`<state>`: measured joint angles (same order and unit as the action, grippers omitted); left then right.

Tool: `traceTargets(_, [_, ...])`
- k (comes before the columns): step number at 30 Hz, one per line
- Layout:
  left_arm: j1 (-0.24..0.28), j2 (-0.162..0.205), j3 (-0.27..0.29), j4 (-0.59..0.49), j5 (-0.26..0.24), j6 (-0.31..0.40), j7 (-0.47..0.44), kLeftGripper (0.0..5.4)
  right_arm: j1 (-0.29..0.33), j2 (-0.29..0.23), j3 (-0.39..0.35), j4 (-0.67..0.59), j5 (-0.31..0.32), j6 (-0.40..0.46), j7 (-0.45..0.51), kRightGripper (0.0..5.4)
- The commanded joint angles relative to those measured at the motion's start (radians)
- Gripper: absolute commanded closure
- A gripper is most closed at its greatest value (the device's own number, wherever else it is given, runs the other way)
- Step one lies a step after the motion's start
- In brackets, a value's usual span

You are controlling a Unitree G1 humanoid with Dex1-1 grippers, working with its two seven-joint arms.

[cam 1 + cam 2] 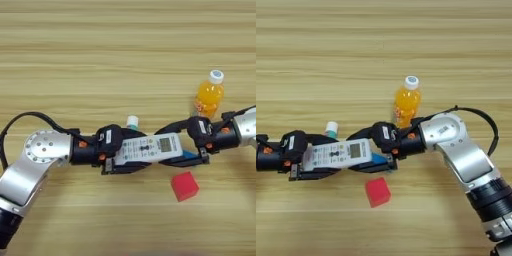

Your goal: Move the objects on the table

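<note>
1. Table [125, 50] of light-brown planks fills my view, with both arms reaching in from the sides and meeting at its middle.
2. I see the left gripper [142, 159] lying along the white remote control [147, 148], its black fingers closed on the remote's left end from the far and near edges.
3. The right gripper [363, 150] comes in from the right, its fingers at the remote's right end; I cannot tell whether they grip it or only bracket it.
4. A flat blue block [379, 159] shows just under the remote's right end, between the right fingers.
5. The glue stick [132, 121] stands just beyond the remote, mostly hidden.
6. The orange juice bottle [209, 95] stands upright, far right of the remote, close to the right wrist.
7. The red cube [184, 186] sits alone, near side, apart from both grippers.
</note>
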<state>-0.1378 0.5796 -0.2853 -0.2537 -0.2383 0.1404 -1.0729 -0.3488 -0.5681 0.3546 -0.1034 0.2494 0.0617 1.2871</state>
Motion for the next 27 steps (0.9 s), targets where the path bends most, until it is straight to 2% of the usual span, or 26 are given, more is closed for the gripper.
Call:
traceTargets(1, [-0.023,0.007,0.036,0.024,0.033,-0.008,0.052,2.27,0.009,-0.005,0.031,-0.02,0.005,-0.001,0.038,2.49])
traceTargets(10, [-0.024,0.003,0.035,0.026,0.035,-0.014,0.055,1.24,0.009,-0.003,0.032,-0.015,0.005,-0.004,0.033,2.49])
traceTargets(20, [-0.02,0.007,0.03,0.022,0.03,-0.018,0.048,0.32,0.007,0.002,0.029,-0.004,0.003,-0.011,0.024,2.49])
traceTargets(24, [-0.008,0.013,0.029,0.004,0.006,-0.022,0.025,0.01,0.001,0.007,0.021,0.02,0.0,-0.016,0.016,2.49])
traceTargets(27, [-0.003,0.014,0.031,-0.005,-0.004,-0.02,0.02,0.0,-0.007,0.014,0.009,0.047,-0.001,-0.021,0.009,2.49])
